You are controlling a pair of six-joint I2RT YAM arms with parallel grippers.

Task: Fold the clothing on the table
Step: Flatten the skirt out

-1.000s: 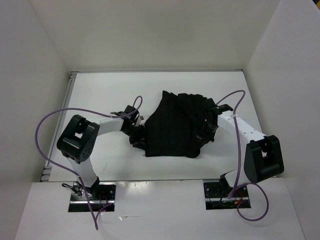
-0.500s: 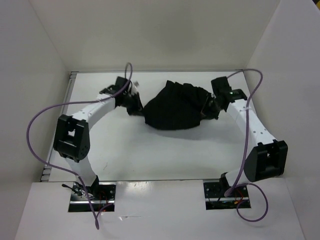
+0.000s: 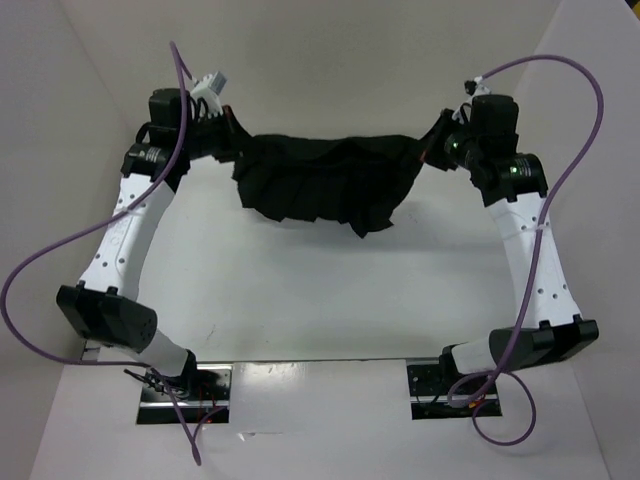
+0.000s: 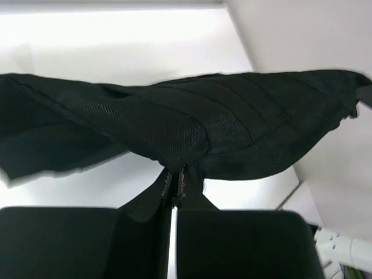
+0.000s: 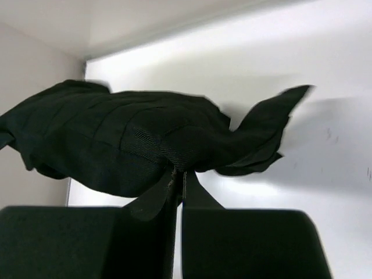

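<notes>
The clothing (image 3: 325, 180), a black pleated garment, hangs stretched between both grippers above the far part of the table (image 3: 300, 290). My left gripper (image 3: 232, 145) is shut on its left end, and my right gripper (image 3: 435, 148) is shut on its right end. The pleated lower edge sags toward the near side. In the left wrist view the clothing (image 4: 174, 133) spreads wide from the pinched fingertips (image 4: 174, 185). Seen from the right wrist, the clothing (image 5: 128, 139) bunches above the closed fingertips (image 5: 179, 177), with one corner flapping out to the right.
White walls (image 3: 300, 70) close in the table at the back and both sides. Purple cables (image 3: 50, 250) loop off each arm. Both arm bases (image 3: 185, 385) sit at the near edge.
Both arms have lifted and swung toward the far wall and apart, taking the clothing off the table and stretching it out wide. The left gripper has closed on the fabric.
</notes>
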